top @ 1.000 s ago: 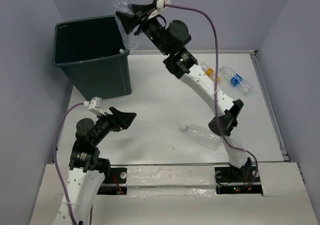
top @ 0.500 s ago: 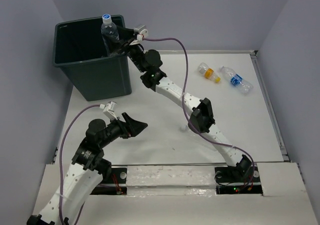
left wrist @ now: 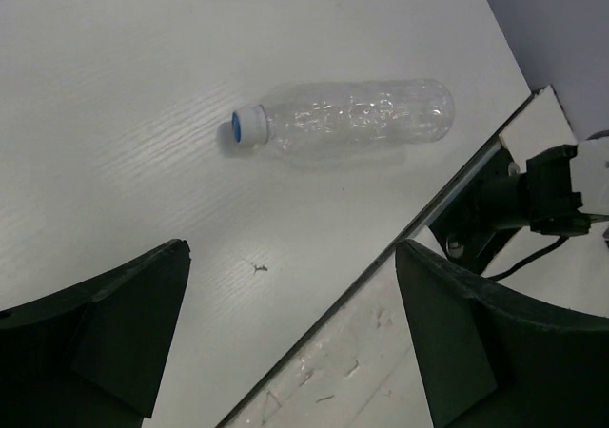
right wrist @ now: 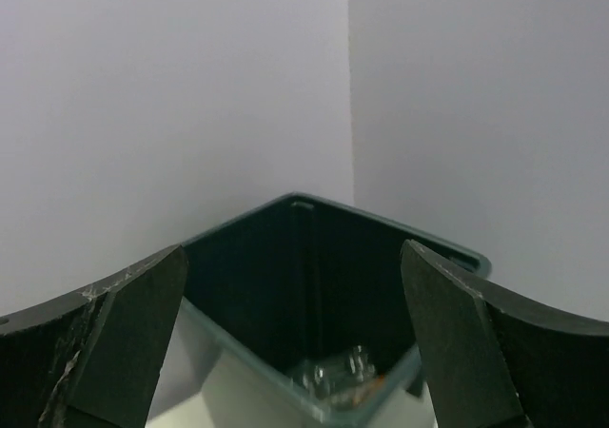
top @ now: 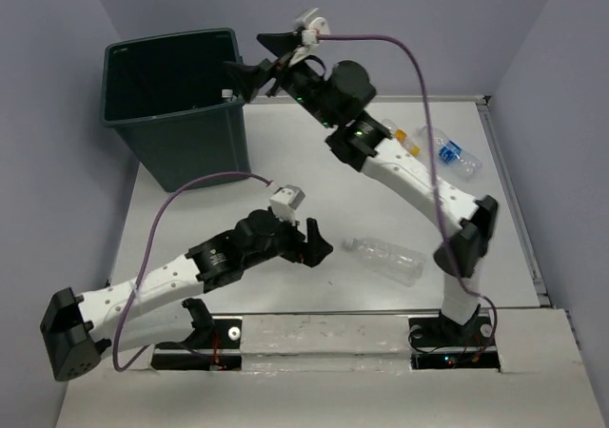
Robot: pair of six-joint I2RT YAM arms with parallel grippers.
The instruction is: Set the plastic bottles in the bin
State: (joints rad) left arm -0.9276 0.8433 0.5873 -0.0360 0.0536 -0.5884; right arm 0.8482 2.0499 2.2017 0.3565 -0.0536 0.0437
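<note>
The dark grey-green bin [top: 171, 124] stands at the back left. My right gripper [top: 255, 57] hangs open beside its right rim with nothing between its fingers. In the right wrist view the bin [right wrist: 285, 247] lies straight ahead, and clear bottles [right wrist: 343, 376] rest on its floor between the open right gripper [right wrist: 295, 342]. A clear bottle with a blue cap [top: 385, 257] lies on the table near the front. My left gripper [top: 322, 245] is open just left of it. In the left wrist view this bottle [left wrist: 343, 114] lies beyond the open left gripper [left wrist: 290, 333].
Two more bottles lie at the back right, one with an orange cap [top: 400, 135] and one with a blue label [top: 452, 152]. The table's front edge [left wrist: 447, 190] and the right arm's base [top: 447, 333] are close to the near bottle. Purple walls enclose the table.
My right gripper has opened over the bin and the bottle it held is gone from its fingers. The left arm has reached right and forward toward the bottle near the front.
</note>
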